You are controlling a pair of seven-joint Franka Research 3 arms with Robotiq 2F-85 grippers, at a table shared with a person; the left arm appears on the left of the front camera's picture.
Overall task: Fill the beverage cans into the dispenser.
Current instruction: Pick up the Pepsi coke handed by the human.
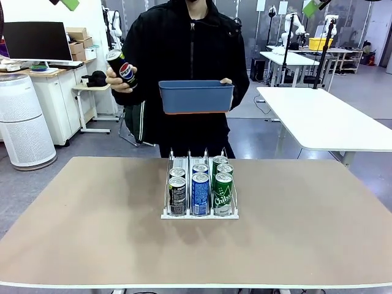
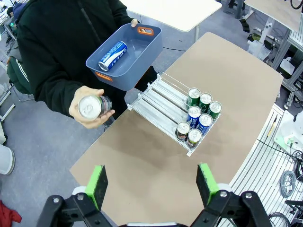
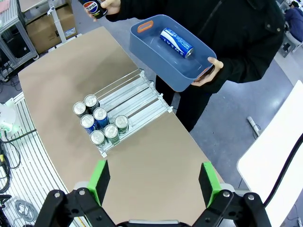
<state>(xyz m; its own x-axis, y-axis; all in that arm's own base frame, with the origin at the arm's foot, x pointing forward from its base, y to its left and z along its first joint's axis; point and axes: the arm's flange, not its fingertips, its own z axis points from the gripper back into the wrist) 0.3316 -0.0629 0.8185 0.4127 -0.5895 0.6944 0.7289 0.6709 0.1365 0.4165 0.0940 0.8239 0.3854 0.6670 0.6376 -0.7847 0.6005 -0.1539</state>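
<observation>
The left gripper point(image 2: 151, 182) and the right gripper point(image 3: 154, 180) both hang high above the table point(image 1: 92, 245). Their jaws are spread wide and hold nothing, well apart from everything below. That looks like a parked pose, out of the way while the person loads.

The dispenser point(image 1: 199, 214) stands mid-table, its lanes running from the person toward the robot. Seven cans point(image 1: 200, 193) stand upright in it, two or three to a lane, bunched at the robot's end. Black ones fill the robot's left lane, blue the middle, green the right. The lanes probably slope that way, so cans fed at the far end slide forward. The far half of each lane lies bare.

The person stands at the far edge. One hand point(image 1: 116, 79) holds a Pepsi can point(image 1: 122, 66) tilted, well above the dispenser. It is likely the next one in, and by colour it belongs in the black lane. The other hand point(image 3: 204, 75) carries a blue bin point(image 1: 196, 97) at chest height. A Pocari can point(image 2: 112, 56) lies on its side in the bin.

Nothing blocks the open lane ends. If a gripper came down now, the person's arms and the bin near the far end would be the hazard. An air purifier point(image 1: 21, 122) and white tables point(image 1: 324, 119) stand well back.
</observation>
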